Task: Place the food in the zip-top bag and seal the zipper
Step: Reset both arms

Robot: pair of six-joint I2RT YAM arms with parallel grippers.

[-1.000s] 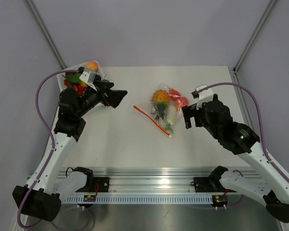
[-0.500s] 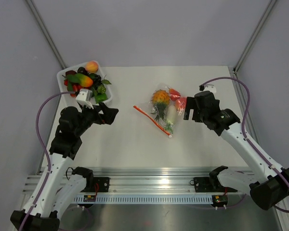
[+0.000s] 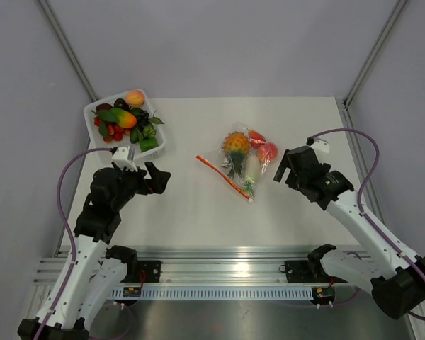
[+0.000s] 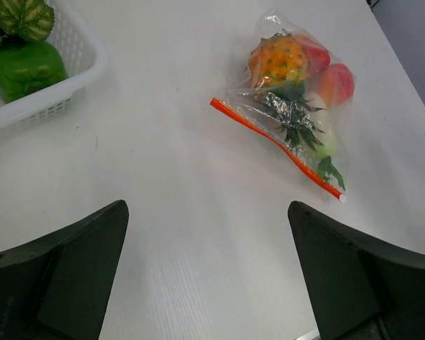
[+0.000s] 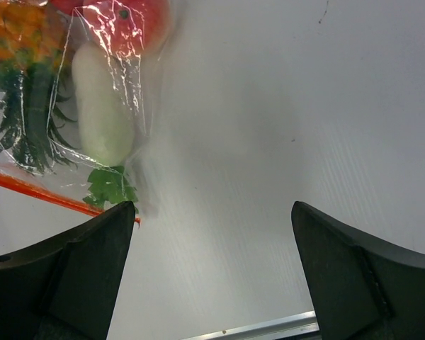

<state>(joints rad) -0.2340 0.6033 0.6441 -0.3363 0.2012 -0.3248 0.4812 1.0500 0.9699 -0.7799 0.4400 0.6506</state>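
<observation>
The clear zip-top bag point(image 3: 244, 159) lies flat on the table's middle, also in the left wrist view point(image 4: 297, 106) and the right wrist view point(image 5: 92, 106). Inside it are the orange pineapple point(image 3: 234, 144) with green leaves, a red round fruit point(image 3: 267, 151) and a pale item point(image 5: 100, 117). Its red zipper point(image 3: 223, 177) runs along the near-left edge point(image 4: 273, 142). My left gripper point(image 3: 156, 178) is open and empty, left of the bag. My right gripper point(image 3: 281, 168) is open and empty, just right of the bag.
A white basket point(image 3: 160, 145) of other toy fruits stands at the back left, with a peach point(image 3: 134, 98) on top and a green pepper point(image 4: 25, 67) at its near corner. The table's near edge has a metal rail point(image 3: 219, 273).
Both arms have drawn back toward the near edge. The left gripper came down from over the basket; the right gripper moved away from the bag. The bag has not moved.
</observation>
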